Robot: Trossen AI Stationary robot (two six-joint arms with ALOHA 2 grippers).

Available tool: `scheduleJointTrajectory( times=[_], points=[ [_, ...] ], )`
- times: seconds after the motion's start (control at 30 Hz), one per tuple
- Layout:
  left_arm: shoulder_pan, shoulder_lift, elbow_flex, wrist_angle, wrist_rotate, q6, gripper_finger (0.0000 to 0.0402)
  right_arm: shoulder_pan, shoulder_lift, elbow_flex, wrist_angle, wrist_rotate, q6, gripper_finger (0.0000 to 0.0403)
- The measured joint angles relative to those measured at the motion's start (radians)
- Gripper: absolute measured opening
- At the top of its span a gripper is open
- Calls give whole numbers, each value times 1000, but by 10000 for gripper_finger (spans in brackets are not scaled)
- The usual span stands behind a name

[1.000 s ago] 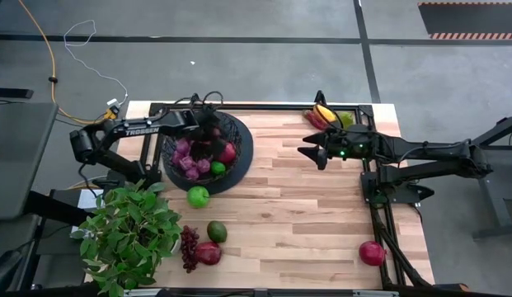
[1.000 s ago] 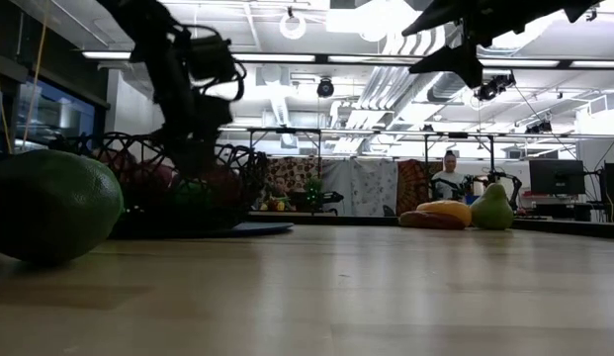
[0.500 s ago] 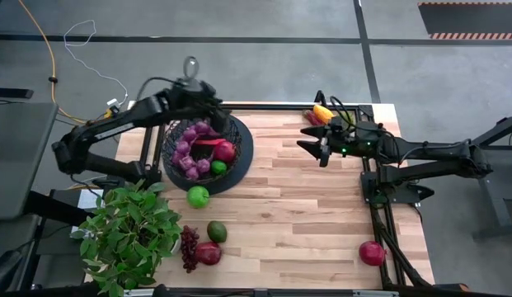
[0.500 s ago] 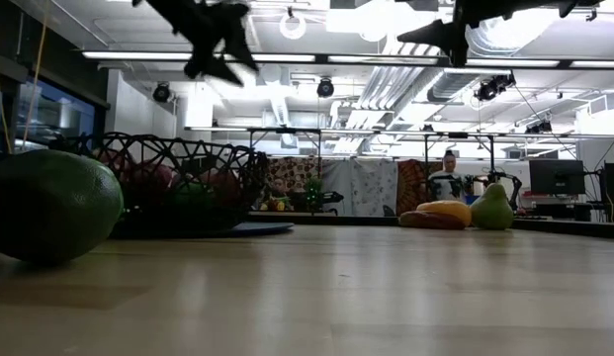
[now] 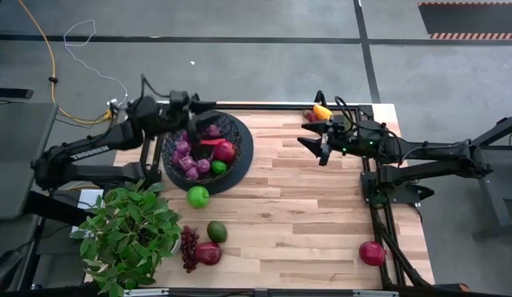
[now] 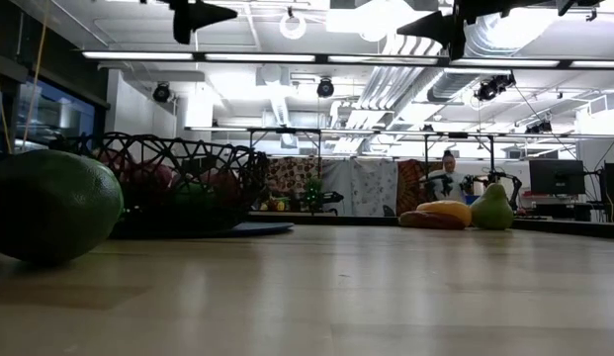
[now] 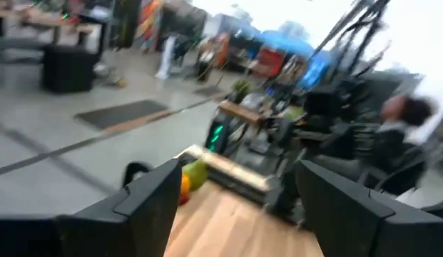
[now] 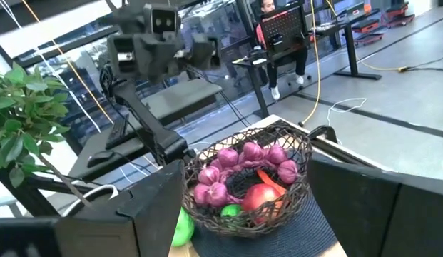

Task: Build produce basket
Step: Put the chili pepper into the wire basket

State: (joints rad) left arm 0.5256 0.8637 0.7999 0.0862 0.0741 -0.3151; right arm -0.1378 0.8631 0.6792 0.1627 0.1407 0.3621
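The basket (image 5: 208, 151), a round black wire bowl, stands at the table's far left on a dark mat. It holds small red onions (image 8: 228, 171), a red chili (image 5: 208, 142), a pomegranate (image 5: 226, 152) and a green apple (image 5: 218, 167). My left gripper (image 5: 204, 109) hangs high over the basket's far rim, level, open and empty (image 7: 239, 193). My right gripper (image 5: 305, 134) is raised at the far right, level, open and empty (image 8: 257, 207), facing the basket. Loose produce on the table: a green apple (image 5: 198, 196), an avocado (image 5: 217, 232), dark grapes (image 5: 190, 247) and two pomegranates (image 5: 208, 252) (image 5: 372, 252).
A yellow-orange pepper (image 5: 322, 112) and other fruit lie at the far edge by the right gripper. A leafy potted plant (image 5: 128, 231) fills the near left corner. Bare wood stretches across the table's middle and near right. A person sits beyond the table (image 6: 448, 173).
My left gripper has risen out of the basket and drawn back toward the table's far left, tipping from pointing down to level. A red chili now shows in the basket where the gripper stood. My right gripper has tipped up slightly toward level.
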Motion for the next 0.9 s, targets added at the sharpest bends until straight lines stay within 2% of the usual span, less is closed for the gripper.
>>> scheduleJointTrajectory(
  times=[0.13, 0.3, 0.47, 0.9],
  points=[
    [-41, -80, -159, 179, 59, -5, 266, 0, 0, 0, 0, 0, -30, 277],
    [-93, -123, -245, 209, 32, 31, 266, 0, 0, 0, -1, 0, -31, 277],
    [-118, -125, -252, 209, 4, 81, 266, 0, 0, 0, -1, 0, -27, 277],
    [-117, -125, -251, 210, 0, 57, 266, 0, 0, 0, -1, 0, -23, 277]
  ],
)
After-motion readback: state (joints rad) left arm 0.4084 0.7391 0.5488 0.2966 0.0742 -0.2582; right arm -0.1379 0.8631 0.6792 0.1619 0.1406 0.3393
